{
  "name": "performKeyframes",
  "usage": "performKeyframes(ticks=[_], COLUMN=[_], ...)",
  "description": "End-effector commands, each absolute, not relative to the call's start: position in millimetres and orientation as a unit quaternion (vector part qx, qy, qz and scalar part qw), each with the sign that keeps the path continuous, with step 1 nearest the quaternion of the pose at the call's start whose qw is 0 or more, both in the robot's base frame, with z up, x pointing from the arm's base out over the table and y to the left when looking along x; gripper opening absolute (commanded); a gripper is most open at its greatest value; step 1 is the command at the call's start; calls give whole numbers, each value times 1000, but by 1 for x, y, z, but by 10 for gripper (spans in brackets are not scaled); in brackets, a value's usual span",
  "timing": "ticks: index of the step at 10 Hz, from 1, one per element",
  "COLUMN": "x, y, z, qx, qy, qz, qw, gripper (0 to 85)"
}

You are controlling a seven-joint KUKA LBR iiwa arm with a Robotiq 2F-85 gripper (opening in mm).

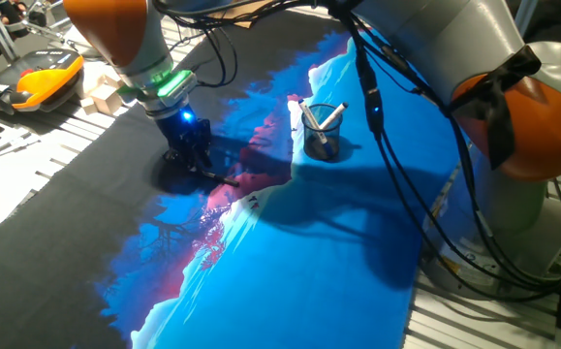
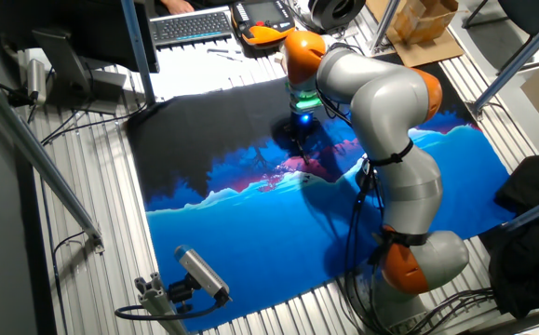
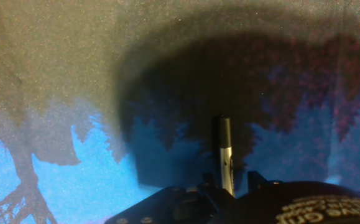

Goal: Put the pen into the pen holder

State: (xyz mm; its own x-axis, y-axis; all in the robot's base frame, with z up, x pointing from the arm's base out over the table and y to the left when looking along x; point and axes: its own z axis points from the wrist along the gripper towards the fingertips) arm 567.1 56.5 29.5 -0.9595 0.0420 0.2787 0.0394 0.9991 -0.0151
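The pen (image 3: 225, 149) is thin and dark with a silvery sheen. In the hand view it sticks out forward from between my fingers. In one fixed view it (image 1: 222, 179) shows as a thin dark line just right of the gripper, low over the mat. My gripper (image 1: 195, 165) is down at the mat's dark part and is still part open around the pen; it also shows in the other fixed view (image 2: 299, 144) and the hand view (image 3: 228, 186). The pen holder (image 1: 322, 141), a dark mesh cup holding pale pens (image 1: 321, 118), stands upright to the right of the gripper. My arm hides it in the other fixed view.
A blue, black and pink printed mat (image 1: 309, 252) covers the table. An orange-black device (image 1: 38, 78) and wooden blocks (image 1: 106, 95) lie beyond the mat's left edge. Arm cables (image 1: 396, 165) hang over the mat. A keyboard (image 2: 190, 23) and a camera on a stand (image 2: 199, 270) border it.
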Motion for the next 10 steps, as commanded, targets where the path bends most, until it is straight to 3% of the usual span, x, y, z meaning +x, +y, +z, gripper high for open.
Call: performKeyframes(ticks=[1, 9, 10], x=[566, 564, 564], y=[57, 54, 54], z=[29, 24, 24], qx=[-20, -8, -4], qy=[-990, -991, -991], qz=[6, 10, 10], qw=[141, 130, 130], gripper=[340, 340, 170])
